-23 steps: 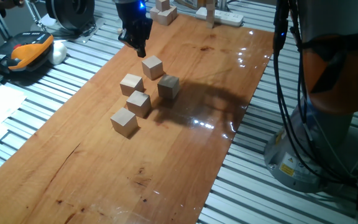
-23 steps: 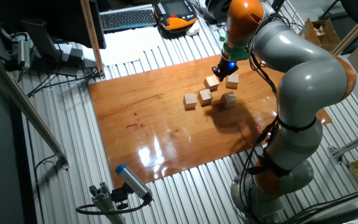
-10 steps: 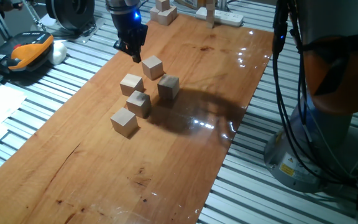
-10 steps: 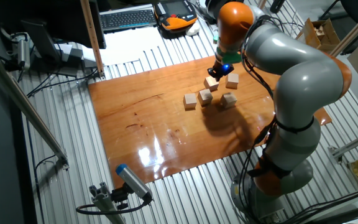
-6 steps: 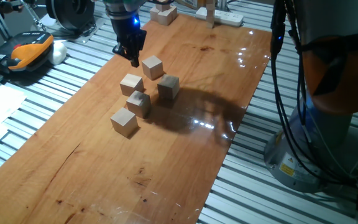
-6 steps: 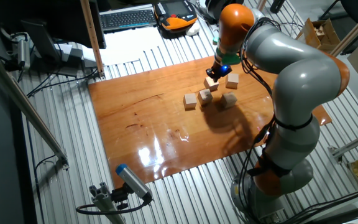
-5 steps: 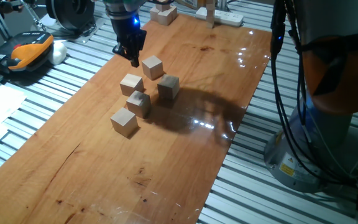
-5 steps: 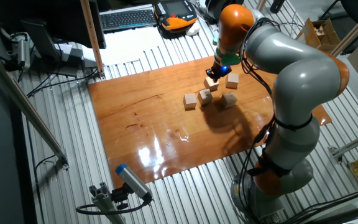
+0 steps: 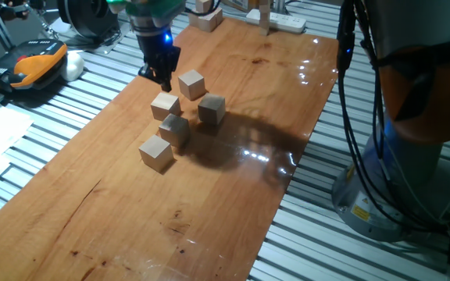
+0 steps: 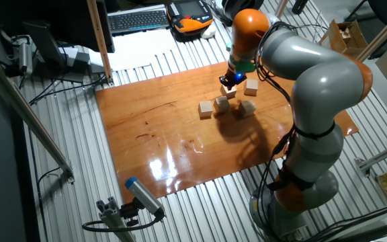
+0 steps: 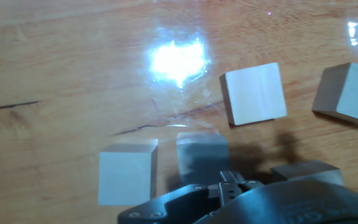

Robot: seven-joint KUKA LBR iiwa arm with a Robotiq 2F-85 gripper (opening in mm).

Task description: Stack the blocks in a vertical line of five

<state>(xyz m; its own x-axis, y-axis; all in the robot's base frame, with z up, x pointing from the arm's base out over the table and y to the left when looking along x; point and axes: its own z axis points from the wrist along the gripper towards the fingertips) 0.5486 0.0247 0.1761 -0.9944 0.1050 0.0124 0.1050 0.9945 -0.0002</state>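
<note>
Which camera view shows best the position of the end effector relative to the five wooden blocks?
One fixed view shows it best: the end effector hangs just above the block at the cluster's far left, with all five blocks visible. The other fixed view shows the end effector small and far away. The hand view shows all five blocks, fingers visible.

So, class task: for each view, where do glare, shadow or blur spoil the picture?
Hand view: a white glare patch washes out the tabletop. One fixed view: the arm's shadow darkens the wood beside the blocks. The other fixed view: reflections near the front edge.
</note>
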